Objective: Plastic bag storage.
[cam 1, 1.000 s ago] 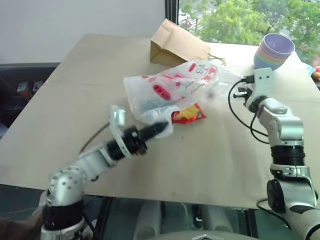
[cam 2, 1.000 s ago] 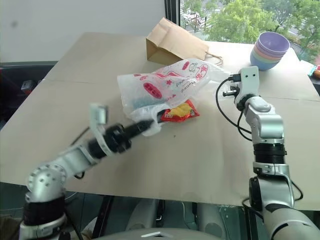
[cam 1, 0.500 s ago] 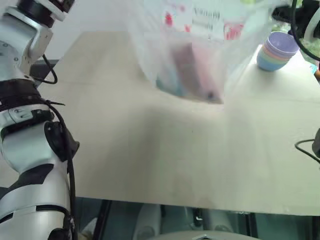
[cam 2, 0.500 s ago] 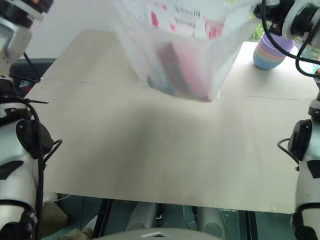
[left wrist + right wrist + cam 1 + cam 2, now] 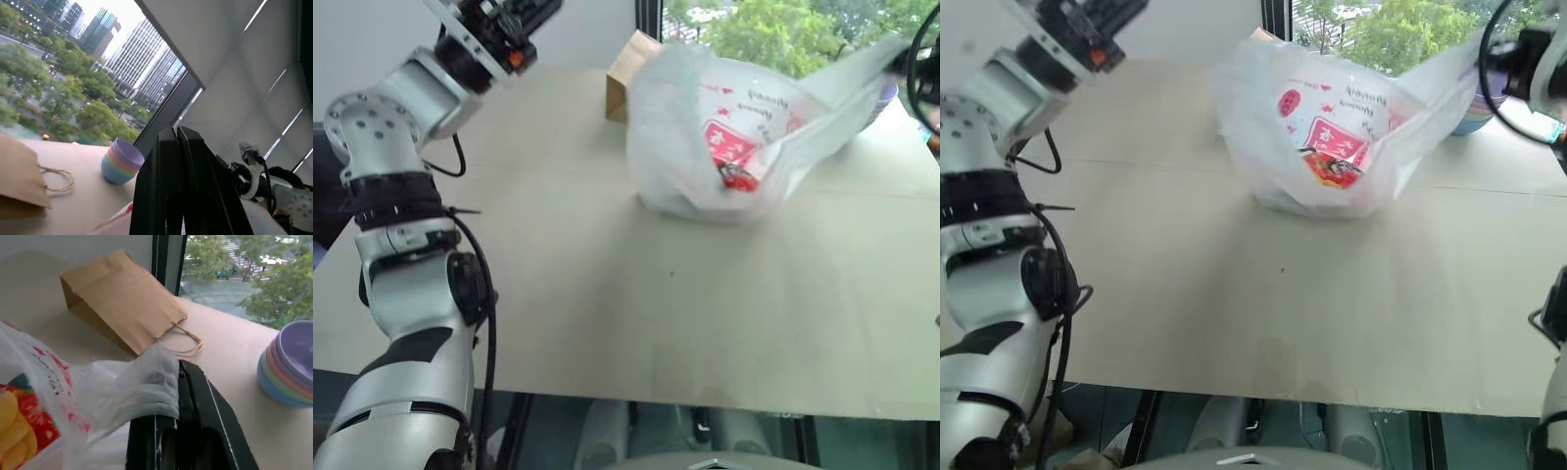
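Beside paper bag [image 5: 628,67] on bench [image 5: 607,294]: plastic bag [image 5: 724,147] slumped, corner pinched in closed right pincer [image 5: 178,396]. Left pincer [image 5: 178,186] closed, empty, raised. Step: lowering, bunching bag. Next: regrasp with left, fold.

A: Any lettering legible?

B: Red print on the plastic bag [image 5: 1332,132], logos plus a line of small characters. Too small and crumpled to read a word.

A: Anything else printed?

B: The snack packet [image 5: 17,431] inside the bag shows red and yellow graphics, no readable text.
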